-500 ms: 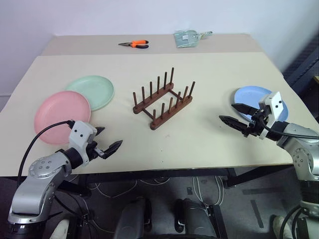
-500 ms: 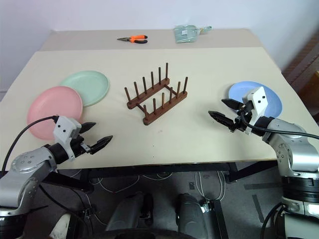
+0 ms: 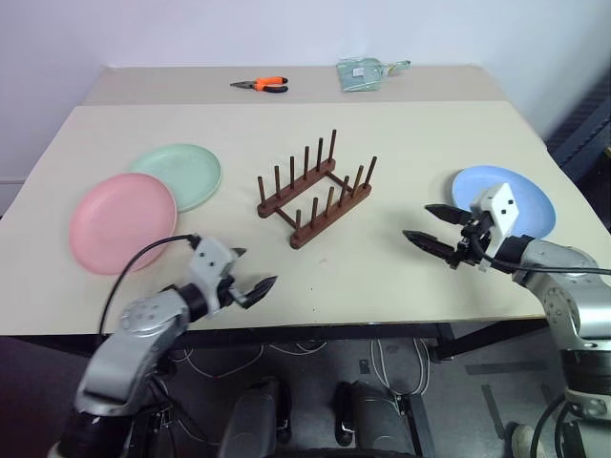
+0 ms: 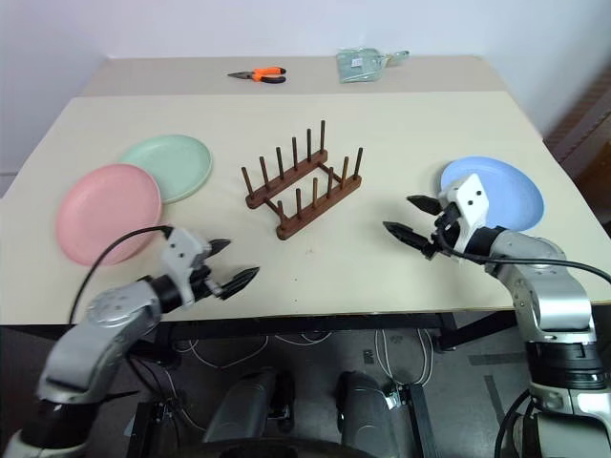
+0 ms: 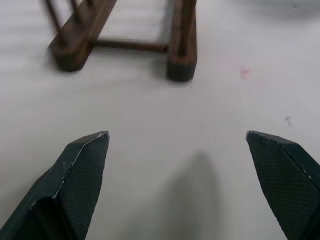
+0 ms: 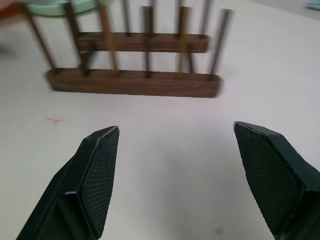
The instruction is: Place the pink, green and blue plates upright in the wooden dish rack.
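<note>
The wooden dish rack (image 3: pixel 313 191) stands empty at the table's middle, pegs upright. A pink plate (image 3: pixel 122 221) lies flat at the left, with a green plate (image 3: pixel 181 175) just behind it and partly under its rim. A blue plate (image 3: pixel 525 196) lies flat at the right. My left gripper (image 3: pixel 256 267) hovers open near the front edge, pointing at the rack's near end (image 5: pixel 125 35), holding nothing. My right gripper (image 3: pixel 416 220) is open and empty, between the blue plate and the rack, facing the rack's long side (image 6: pixel 135 80).
Orange-handled pliers (image 3: pixel 260 85) and a pale green packet (image 3: pixel 361 72) lie on the far strip of the table. The table's front edge (image 3: pixel 315 324) runs just under my left gripper.
My left arm has swung right, from beside the pink plate to the front of the rack. My right gripper has moved left, off the blue plate and toward the rack.
</note>
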